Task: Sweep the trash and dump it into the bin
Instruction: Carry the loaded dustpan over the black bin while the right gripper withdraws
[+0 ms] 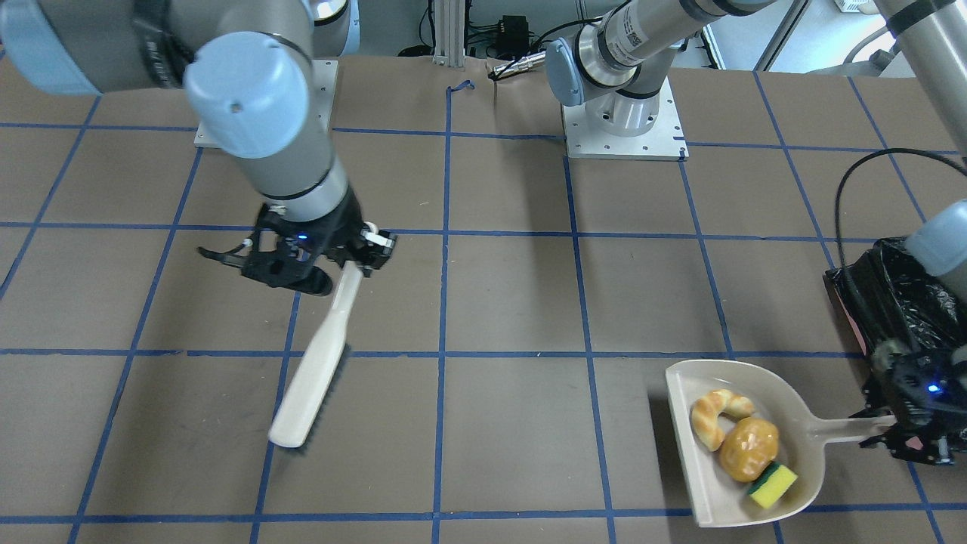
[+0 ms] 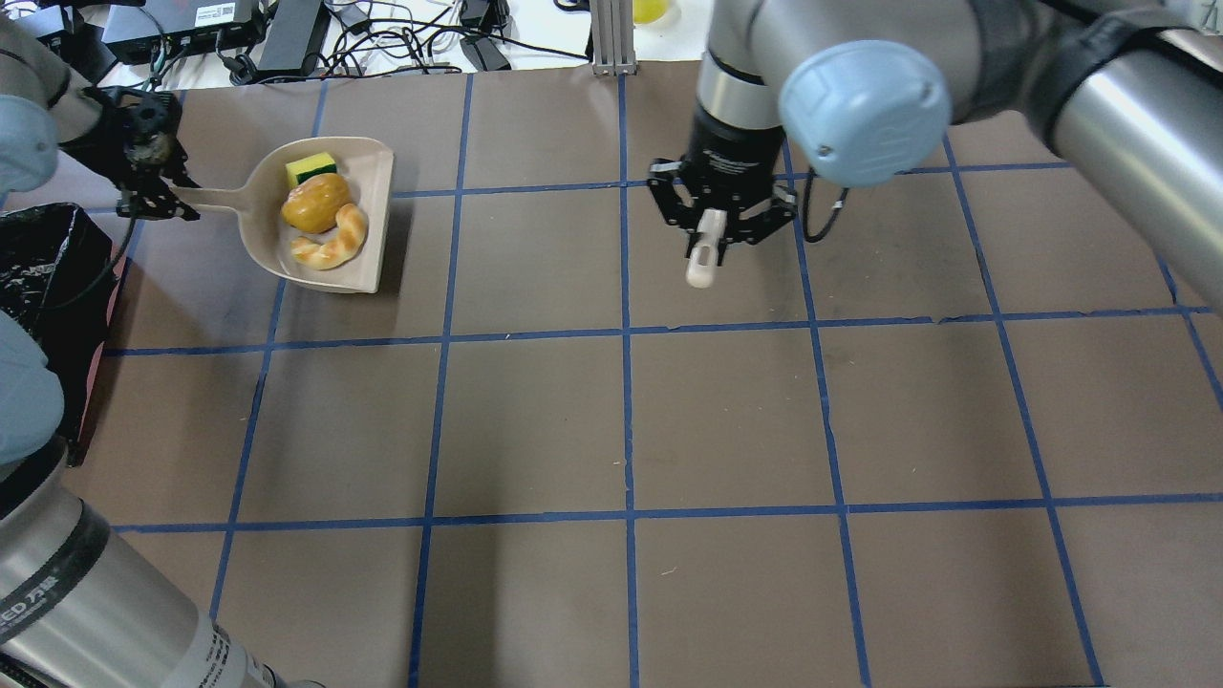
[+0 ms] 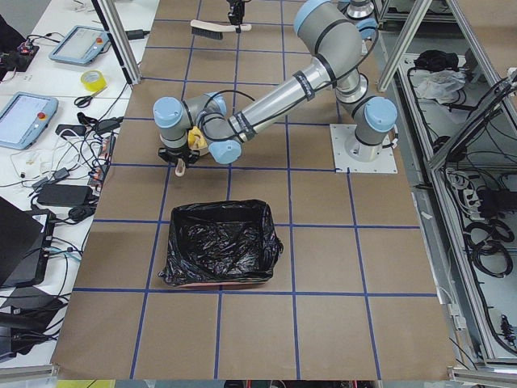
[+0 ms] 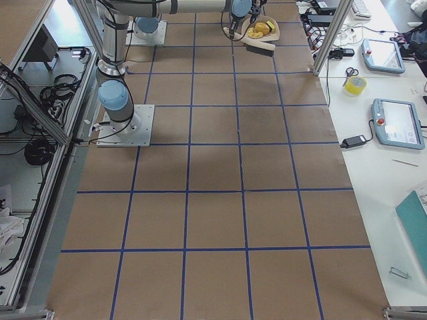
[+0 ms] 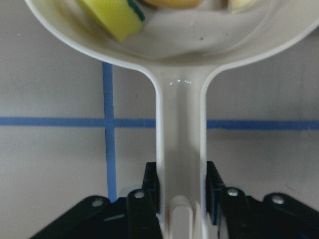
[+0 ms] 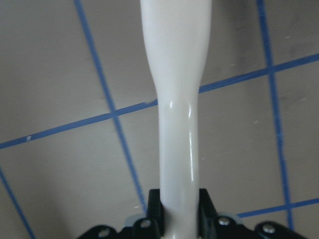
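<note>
My left gripper [image 1: 885, 432] [image 2: 164, 199] is shut on the handle of the beige dustpan [image 1: 699, 483] [image 2: 375, 229], as the left wrist view [image 5: 182, 196] shows. In the pan lie the tan croissant [image 1: 714, 417] [image 2: 332, 247], the golden potato-like lump [image 1: 748, 449] [image 2: 315, 203] and the yellow-green sponge [image 1: 772, 485] [image 2: 311, 169] [image 5: 112, 17]. The bin [image 1: 899, 302] [image 2: 43, 277] [image 3: 218, 246], lined with a black bag, stands beside that arm. My right gripper [image 1: 351, 264] [image 2: 709, 234] [image 6: 178, 204] is shut on the white brush [image 1: 313, 370] [image 6: 177, 99], held slanted over the table.
The two arm bases [image 1: 623, 125] are bolted at the robot's side of the table. Cables and electronics [image 2: 287, 38] lie beyond the far edge. The brown table [image 2: 726, 420] carries a blue tape grid. Tablets and tape [image 3: 89, 81] lie on a side bench.
</note>
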Tool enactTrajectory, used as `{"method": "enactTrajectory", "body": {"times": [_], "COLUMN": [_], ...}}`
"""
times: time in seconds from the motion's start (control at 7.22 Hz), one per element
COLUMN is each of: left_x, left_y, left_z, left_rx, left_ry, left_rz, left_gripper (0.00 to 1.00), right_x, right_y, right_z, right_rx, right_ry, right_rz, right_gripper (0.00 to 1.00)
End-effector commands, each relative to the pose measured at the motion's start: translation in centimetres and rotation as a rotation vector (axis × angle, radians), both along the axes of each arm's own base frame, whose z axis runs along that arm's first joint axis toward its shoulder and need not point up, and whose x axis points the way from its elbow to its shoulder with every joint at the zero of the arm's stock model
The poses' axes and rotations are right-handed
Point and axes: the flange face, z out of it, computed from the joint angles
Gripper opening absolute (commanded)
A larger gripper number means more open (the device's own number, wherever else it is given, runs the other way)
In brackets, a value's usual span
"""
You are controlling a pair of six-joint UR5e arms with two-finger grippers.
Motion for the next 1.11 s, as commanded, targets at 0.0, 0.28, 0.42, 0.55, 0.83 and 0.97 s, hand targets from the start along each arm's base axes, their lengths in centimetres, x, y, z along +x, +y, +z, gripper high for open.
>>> {"method": "enactTrajectory", "body": {"times": [0.0, 0.28, 0.42, 0.55, 0.83, 0.97], "left_x": [7.8, 11.3, 13.2, 15.9, 20.9, 23.8], "left_y": [1.5, 3.4, 4.3, 5.5, 7.7, 8.9], "left_z": [6.2, 10.1, 10.9, 11.1, 13.2, 14.2], "left_rx": [0.040, 0.091, 0.079, 0.072, 0.049, 0.048], "left_ry": [0.004, 0.001, -0.013, -0.022, -0.092, -0.123], "left_rz": [-0.094, -0.083, -0.113, -0.137, -0.233, -0.207], "left_gripper": [0.00, 0.00, 0.00, 0.00, 0.00, 0.00], "right_x": [-11.3, -19.8, -23.4, -26.7, -29.6, -29.9], "right_y": [0.1, -1.1, -2.0, -3.3, -5.1, -5.5], "right_z": [-0.8, -2.7, -4.8, -6.7, -10.3, -12.5], "right_rx": [0.001, 0.025, 0.034, -0.009, -0.022, 0.000], "right_ry": [0.038, 0.010, -0.013, 0.003, 0.040, 0.029], "right_rz": [0.065, 0.115, 0.171, 0.207, 0.251, 0.247], "right_gripper": [0.00, 0.00, 0.00, 0.00, 0.00, 0.00]}}
